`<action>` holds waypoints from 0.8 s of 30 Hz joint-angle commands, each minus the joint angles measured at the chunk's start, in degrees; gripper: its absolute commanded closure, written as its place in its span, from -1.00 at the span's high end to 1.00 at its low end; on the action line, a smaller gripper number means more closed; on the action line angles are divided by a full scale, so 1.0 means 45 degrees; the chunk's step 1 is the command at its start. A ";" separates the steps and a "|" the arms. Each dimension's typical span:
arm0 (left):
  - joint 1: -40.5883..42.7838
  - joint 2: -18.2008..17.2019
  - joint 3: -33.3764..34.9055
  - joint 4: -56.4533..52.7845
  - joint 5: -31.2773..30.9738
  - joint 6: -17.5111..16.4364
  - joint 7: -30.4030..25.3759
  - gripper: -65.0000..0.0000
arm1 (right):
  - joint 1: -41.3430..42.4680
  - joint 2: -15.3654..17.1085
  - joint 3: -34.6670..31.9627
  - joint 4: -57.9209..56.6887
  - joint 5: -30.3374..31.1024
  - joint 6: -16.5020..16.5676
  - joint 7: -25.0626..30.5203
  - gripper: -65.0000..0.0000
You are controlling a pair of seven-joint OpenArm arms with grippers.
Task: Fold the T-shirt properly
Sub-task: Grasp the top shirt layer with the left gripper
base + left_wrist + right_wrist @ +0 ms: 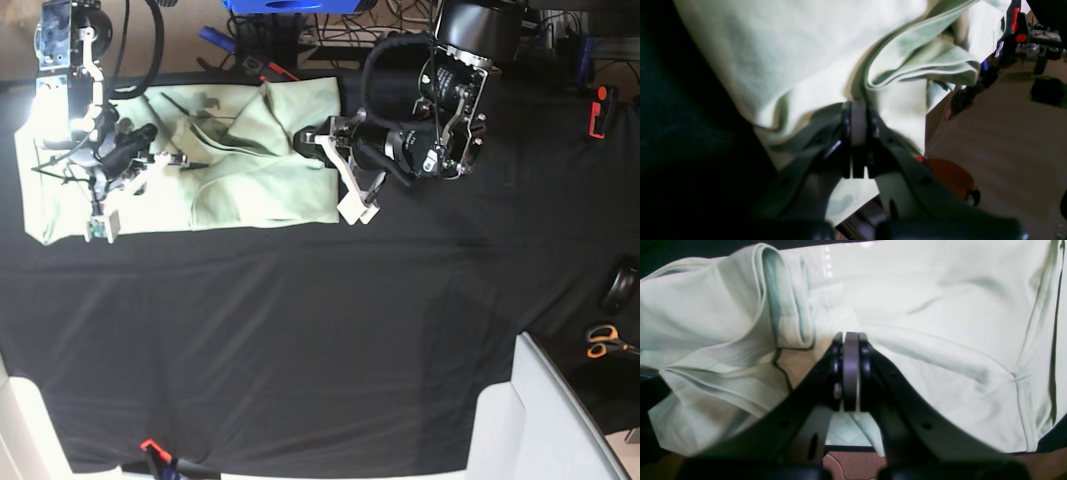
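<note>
T-shirt (pixel 230 170): pale mint-green, lying partly folded and rumpled near the far edge of the surface (pixel 300 340), toward its far left corner in the base view. One long flat strip runs along the near side of the garment; a raised, creased fold sits over the middle, with a broader panel at the right end.

Left wrist view: cloth (pixel 800 60) bunched in thick layered folds, a doubled hem curving across the upper middle. Right wrist view: cloth (pixel 940 323) mostly smooth on the right, a rolled fold standing up on the left, a seam running down the far right.

Left hand (pixel 858 110): on the base view's right, at the right end of the shirt. Fingers pressed together; their tips are above the cloth at a fold line. Whether any fabric is pinched between them, cannot tell.

Right hand (pixel 850 340): on the base view's left, over the left part of the shirt. Fingers together, tips well above the cloth just beside the rolled fold. Grip on fabric not discernible.

Surface: covered in black cloth, bare over its near half. Scissors (pixel 603 341) with orange handles lie well apart from the shirt, off past the right edge.
</note>
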 commanded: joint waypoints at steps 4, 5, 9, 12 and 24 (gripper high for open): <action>-0.0263 0.0016 -0.0011 -0.0021 -0.0271 -0.0021 -0.0143 -1.00 | -0.0029 0.0084 0.0077 0.0237 0.0038 -0.0012 0.0220 -0.99; -0.0263 0.0016 -0.0011 -0.0021 -0.0271 -0.0021 -0.0143 -1.00 | -0.0029 0.0084 0.0077 0.0237 0.0038 -0.0012 0.0220 -0.99; -0.0439 0.0250 0.0399 -0.0021 -0.0251 -0.0002 -0.0143 -1.00 | -0.0029 0.0084 0.0077 0.0237 0.0038 -0.0012 0.0220 -0.99; -0.0693 0.0465 0.1005 -0.0509 -0.0251 -0.0002 -0.0162 -1.00 | -0.0049 0.0064 0.0077 0.0237 0.0038 -0.0012 0.0220 -0.99; -0.1553 0.0660 0.2900 -0.1232 -0.0251 -0.0002 -0.0592 -1.00 | -0.0225 0.0084 0.0097 0.0218 0.0038 -0.0012 0.0552 -0.99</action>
